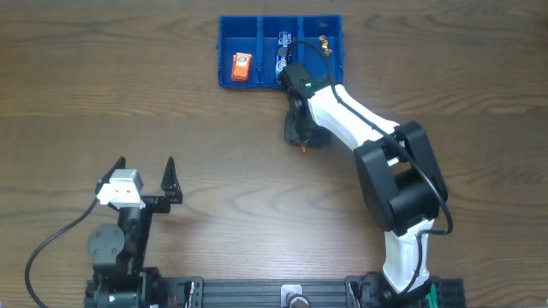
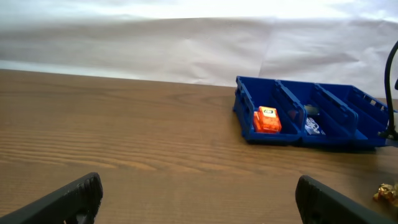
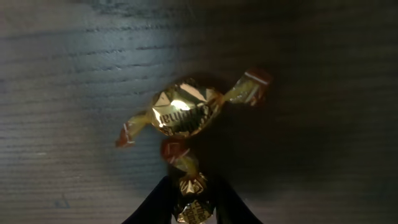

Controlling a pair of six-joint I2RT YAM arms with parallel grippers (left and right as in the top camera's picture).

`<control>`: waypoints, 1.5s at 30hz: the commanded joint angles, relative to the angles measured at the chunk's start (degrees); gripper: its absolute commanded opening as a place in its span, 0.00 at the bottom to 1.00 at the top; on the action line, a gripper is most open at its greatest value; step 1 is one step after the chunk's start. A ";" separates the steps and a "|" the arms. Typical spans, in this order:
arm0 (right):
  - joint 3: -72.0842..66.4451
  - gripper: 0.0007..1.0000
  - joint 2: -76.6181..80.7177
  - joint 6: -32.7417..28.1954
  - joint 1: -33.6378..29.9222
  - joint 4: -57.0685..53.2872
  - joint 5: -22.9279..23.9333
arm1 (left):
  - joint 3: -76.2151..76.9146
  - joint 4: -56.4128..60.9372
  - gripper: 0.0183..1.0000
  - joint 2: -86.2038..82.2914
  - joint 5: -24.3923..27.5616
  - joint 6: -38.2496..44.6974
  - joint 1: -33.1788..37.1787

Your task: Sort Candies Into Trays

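The blue three-bin tray [image 1: 224,51] stands at the far middle of the table. Its left bin holds an orange candy [image 1: 242,68], its middle bin a blue-white candy [image 1: 282,56], its right bin a gold candy [image 1: 324,41]. My right gripper [image 1: 301,141] is low over the table just in front of the tray, shut on a gold candy [image 3: 193,208]. A second gold-wrapped candy [image 3: 186,112] lies on the wood just beyond the fingertips. My left gripper [image 1: 145,167] stands open near the front left, with nothing between its fingers; its wrist view shows the tray [image 2: 249,118] and the orange candy [image 2: 268,119].
The wooden table stretches bare between the left gripper and the tray. A white wall rises behind the table's far edge. A gold candy [image 2: 385,191] shows low on the table under the right arm. The right arm's cable [image 1: 312,47] hangs over the tray's right bin.
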 commanded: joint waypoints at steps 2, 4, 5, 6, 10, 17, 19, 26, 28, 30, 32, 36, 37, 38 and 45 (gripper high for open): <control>-0.17 0.18 1.09 -0.04 -0.33 0.17 0.15 | -0.79 -2.67 1.00 -0.33 2.08 -0.68 0.13; -0.15 0.17 1.09 -0.98 -0.09 0.83 0.13 | -0.79 -2.69 1.00 -0.33 2.08 -0.68 0.13; -0.04 0.17 1.03 -1.14 -0.04 1.03 0.17 | -0.79 -2.69 1.00 -0.33 2.08 -0.68 0.13; 0.22 0.16 0.98 -1.14 -0.04 1.01 0.17 | -0.79 -2.67 1.00 -0.33 2.08 -0.68 0.13; 1.95 0.15 -3.76 -2.67 0.22 0.26 0.39 | -0.79 -2.69 1.00 -0.33 2.08 -0.68 0.13; 9.11 0.14 -16.59 -4.17 0.07 -1.75 11.39 | -0.79 -2.69 1.00 -0.33 2.08 -0.68 0.13; 14.23 0.14 -17.18 -4.26 -0.72 -1.31 18.84 | -0.79 -2.69 1.00 -0.33 2.08 -0.68 0.13; 17.68 0.14 -13.29 -13.22 -5.07 13.00 22.56 | -0.79 -2.69 1.00 -0.33 2.08 -0.68 0.13; 17.68 0.14 -10.54 -13.20 -6.27 13.86 22.53 | -0.79 -2.69 1.00 -0.33 2.08 -0.68 0.13; 17.68 0.14 -7.76 -13.16 -6.95 13.81 21.68 | -0.79 -2.69 1.00 -0.33 2.08 -0.68 0.13; 17.68 0.14 -5.14 -13.18 -7.34 13.62 20.04 | -0.79 -2.67 1.00 -0.33 2.08 -0.68 0.13; 17.68 0.14 0.07 -12.90 -7.80 13.40 19.28 | -0.79 -2.67 1.00 -0.33 2.08 -0.68 0.13; 17.68 0.14 0.66 -12.48 -7.85 13.18 19.28 | -0.79 -2.67 1.00 -0.33 2.08 -0.66 0.13; 17.68 0.14 1.09 -11.72 -7.85 12.74 19.28 | -0.79 -2.67 1.00 -0.33 2.08 -0.68 0.13; 17.38 0.14 2.23 -11.43 -7.85 10.21 18.47 | -0.79 -2.67 1.00 -0.33 2.08 -0.68 0.13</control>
